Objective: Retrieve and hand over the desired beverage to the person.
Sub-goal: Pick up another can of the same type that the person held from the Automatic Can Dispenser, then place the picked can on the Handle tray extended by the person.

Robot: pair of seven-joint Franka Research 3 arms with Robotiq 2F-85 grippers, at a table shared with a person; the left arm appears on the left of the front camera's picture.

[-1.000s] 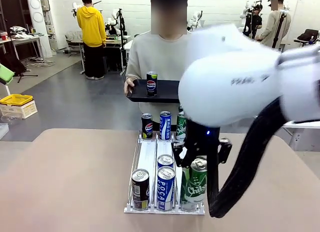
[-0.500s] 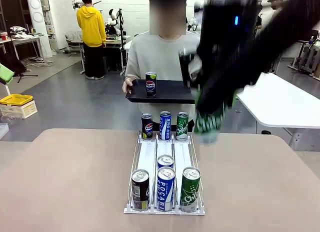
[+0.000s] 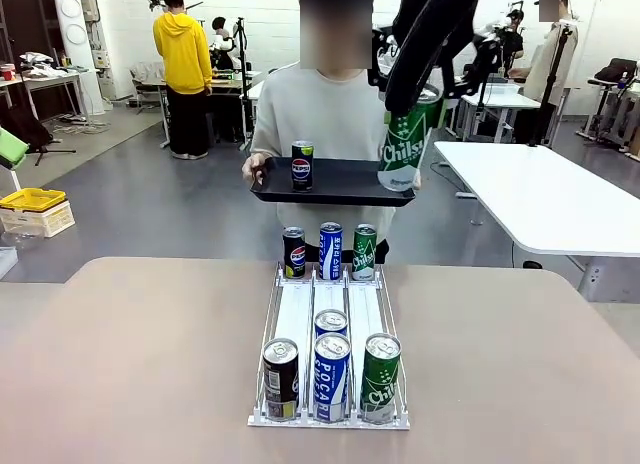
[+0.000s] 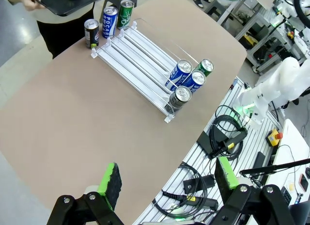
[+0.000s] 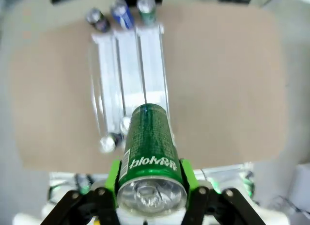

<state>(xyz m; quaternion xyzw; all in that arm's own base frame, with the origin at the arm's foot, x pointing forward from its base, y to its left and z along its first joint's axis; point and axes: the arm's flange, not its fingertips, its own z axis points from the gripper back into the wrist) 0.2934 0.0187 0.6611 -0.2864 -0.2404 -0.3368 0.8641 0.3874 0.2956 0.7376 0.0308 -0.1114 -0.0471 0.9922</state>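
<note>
Fingers of the right gripper (image 5: pixel 151 186) clamp a green Chilsung can (image 3: pixel 405 144) above the black tray (image 3: pixel 335 189) the person (image 3: pixel 320 114) holds, which carries a Pepsi can (image 3: pixel 302 166); the left gripper (image 4: pixel 167 179) hangs spread and empty. On the table (image 3: pixel 130 364), the clear rack (image 3: pixel 298 314) holds Pepsi, Pocari and Chilsung cans in three lanes.

Green can (image 3: pixel 405 149) with white lettering; black tray (image 3: pixel 335 184). Grey sweatshirt (image 3: pixel 320 119) on person. Blue, black and green cans in clear rack (image 3: pixel 330 419); tan table (image 3: pixel 140 364).

Background: person in yellow hoodie (image 3: pixel 182 54) standing far left, yellow bin (image 3: pixel 32 199) on the floor, white desk (image 3: pixel 540 199) at right, cables (image 4: pixel 220 137) hanging off the near desk edge.
</note>
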